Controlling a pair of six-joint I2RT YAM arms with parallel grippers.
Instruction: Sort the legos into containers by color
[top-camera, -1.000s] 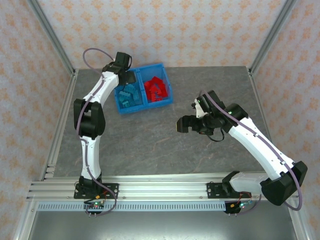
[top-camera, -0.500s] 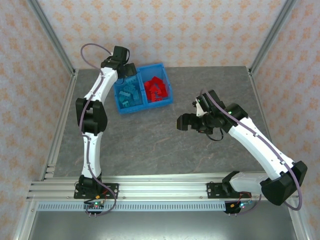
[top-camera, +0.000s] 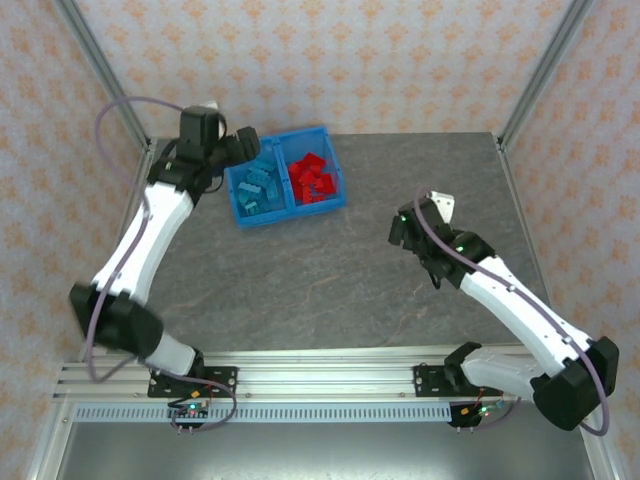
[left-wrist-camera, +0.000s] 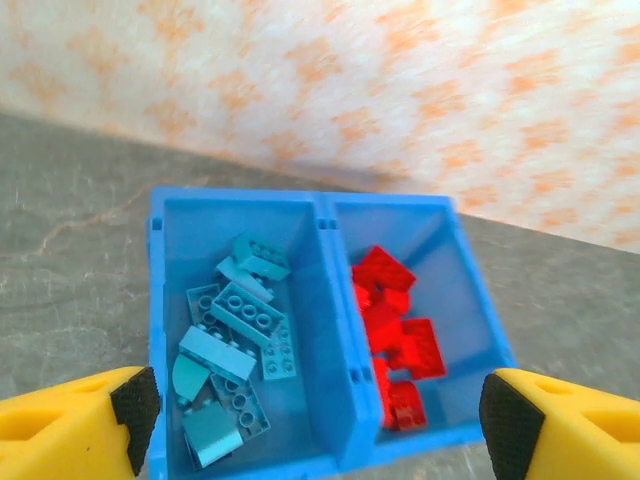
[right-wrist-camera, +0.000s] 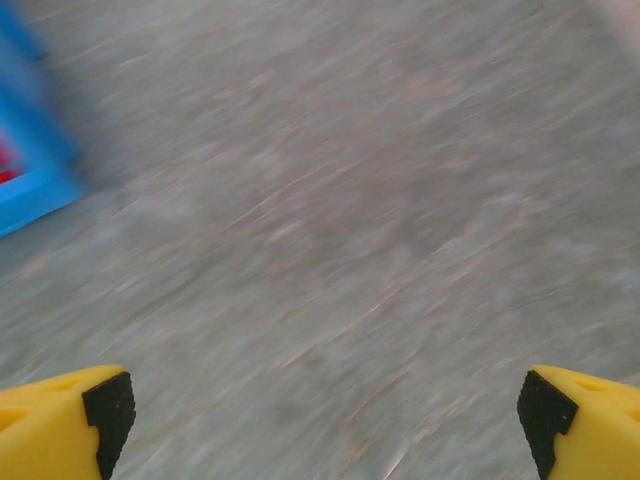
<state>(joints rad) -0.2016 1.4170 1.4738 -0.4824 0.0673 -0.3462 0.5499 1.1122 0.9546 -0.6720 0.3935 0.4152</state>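
Soft, even light makes the top view bright and sharp, with only faint shadows on the desk (top-camera: 330, 270). The right wrist view is smeared into streaks, and the blue bin (right-wrist-camera: 25, 195) at 9 o'clock is a fuzzy patch. The left wrist view is clear, but the wall (left-wrist-camera: 400, 80) at 12 o'clock is blurry.
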